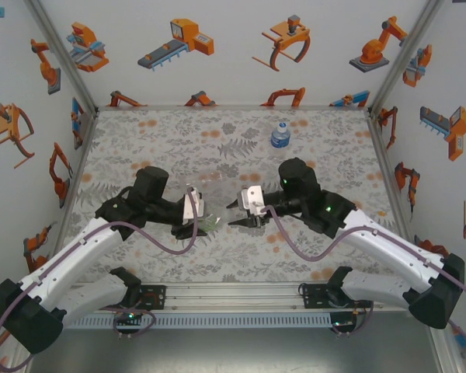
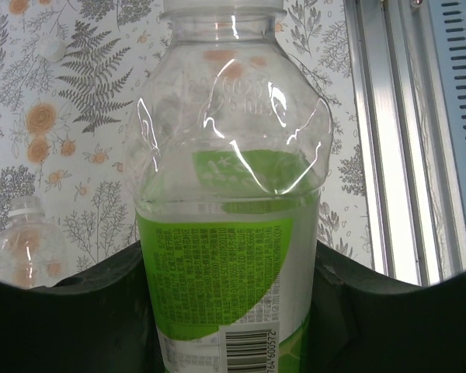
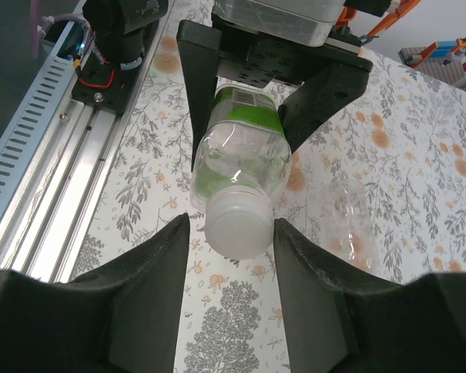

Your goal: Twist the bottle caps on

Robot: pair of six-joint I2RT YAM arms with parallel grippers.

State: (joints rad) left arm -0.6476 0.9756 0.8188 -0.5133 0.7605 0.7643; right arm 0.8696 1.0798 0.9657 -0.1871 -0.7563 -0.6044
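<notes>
Sideways, green-label bottle (image 3: 241,148) level, cap (image 3: 237,225) rightward.

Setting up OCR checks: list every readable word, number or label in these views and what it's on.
"764 600572": digits beside the barcode on the green-label bottle, cut off at the frame edge.
Fine print on its green label: too small to read.
Raised marks on its clear shoulder: lost in glare.
Blue-label bottle: label too small to read.
Wall pictures: no words.
</notes>
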